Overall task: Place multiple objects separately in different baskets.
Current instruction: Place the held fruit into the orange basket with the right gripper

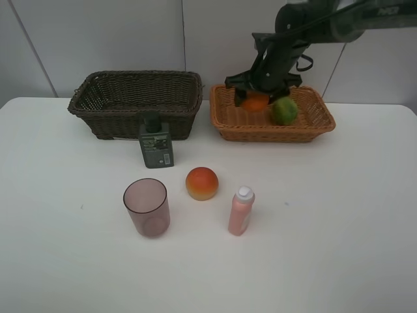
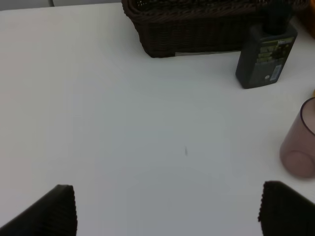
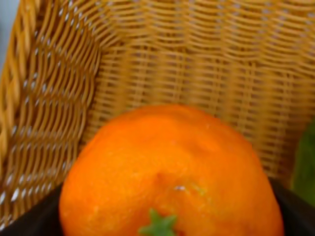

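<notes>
Upper right, my right gripper [image 1: 257,92] clasps the orange [image 1: 255,102] in the light basket [image 1: 277,134]; I judge it firm, round (may roll), best held across the middle; left gripper [image 2: 167,210] spreads wide, empty.

Light basket [image 1: 313,124] woven wicker; orange [image 3: 170,172] dimpled, glossy; table [image 1: 326,228] smooth matt.

The orange [image 3: 170,172] is bright orange, its stalk green. The dark basket [image 1: 117,120] is woven brown, the light basket [image 1: 273,132] orange-brown.

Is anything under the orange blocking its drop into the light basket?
Nothing visible. The right gripper holds the orange within the light basket; the green citrus sits beside it, not beneath.
</notes>
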Controlling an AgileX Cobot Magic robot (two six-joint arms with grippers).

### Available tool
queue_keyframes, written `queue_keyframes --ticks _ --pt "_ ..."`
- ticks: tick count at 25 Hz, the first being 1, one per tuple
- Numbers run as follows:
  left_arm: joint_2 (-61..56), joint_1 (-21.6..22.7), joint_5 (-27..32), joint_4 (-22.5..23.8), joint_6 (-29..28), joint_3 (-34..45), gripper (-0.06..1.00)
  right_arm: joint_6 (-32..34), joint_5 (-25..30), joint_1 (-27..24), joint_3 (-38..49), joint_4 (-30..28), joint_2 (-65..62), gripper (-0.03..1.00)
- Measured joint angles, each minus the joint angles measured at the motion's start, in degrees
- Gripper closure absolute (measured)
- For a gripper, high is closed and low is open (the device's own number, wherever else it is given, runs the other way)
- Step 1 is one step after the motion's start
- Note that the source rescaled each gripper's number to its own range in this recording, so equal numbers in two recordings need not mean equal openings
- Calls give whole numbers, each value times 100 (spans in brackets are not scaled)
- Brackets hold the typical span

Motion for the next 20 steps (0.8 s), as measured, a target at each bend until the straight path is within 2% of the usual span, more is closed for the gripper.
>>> queue_keyframes --ticks 9,13,15,20 --pt "0 0 0 0 0 0 -2 0 -468 0 0 -60 361 33" --pt "0 0 0 0 0 0 -2 0 -572 0 -18 -67 361 6" --pt "0 0 0 0 0 0 -2 0 -572 0 -18 -67 361 1" --pt "0 0 0 0 0 0 -2 0 -431 0 -18 -62 287 -2"
